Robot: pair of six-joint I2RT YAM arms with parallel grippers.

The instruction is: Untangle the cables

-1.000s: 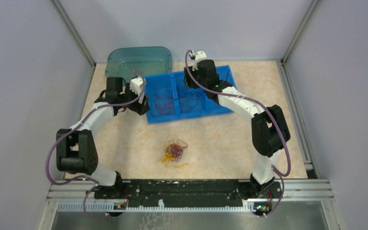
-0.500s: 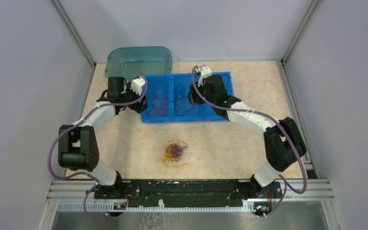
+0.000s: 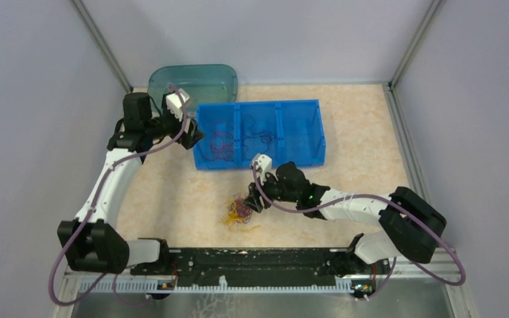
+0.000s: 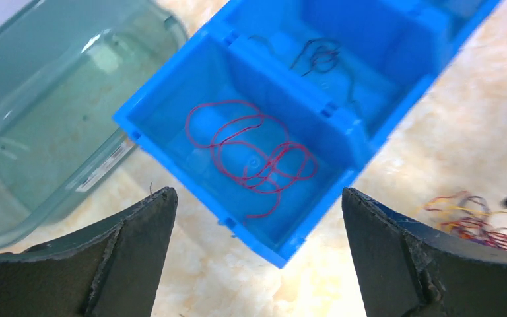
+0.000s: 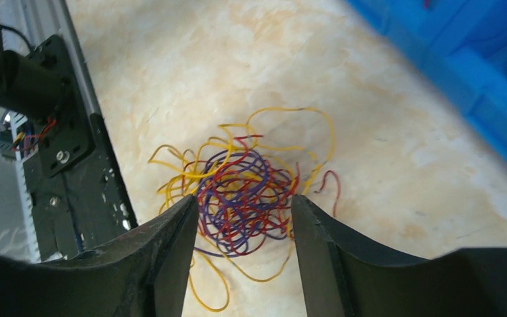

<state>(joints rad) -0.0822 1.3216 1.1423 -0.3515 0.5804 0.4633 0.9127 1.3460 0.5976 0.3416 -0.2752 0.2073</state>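
Marbled table (image 3: 172, 192): wrist views reveal right gripper (image 5: 243, 201) part-open over cables (image 5: 244, 175), left gripper (image 4: 257, 195) wide.

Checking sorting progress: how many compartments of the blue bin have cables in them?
2. The left compartment holds red cables, and the middle compartment holds dark cables. The right compartment looks empty, though its near wall may hide a strand.

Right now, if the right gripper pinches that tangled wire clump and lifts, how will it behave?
Probably floppy and light: the wire clump is thin curly strands lying slack on the table, so it should sag and dangle. Red, purple and yellow strands interlace at the middle, so the right gripper would probably lift the whole clump, yellow loops trailing.
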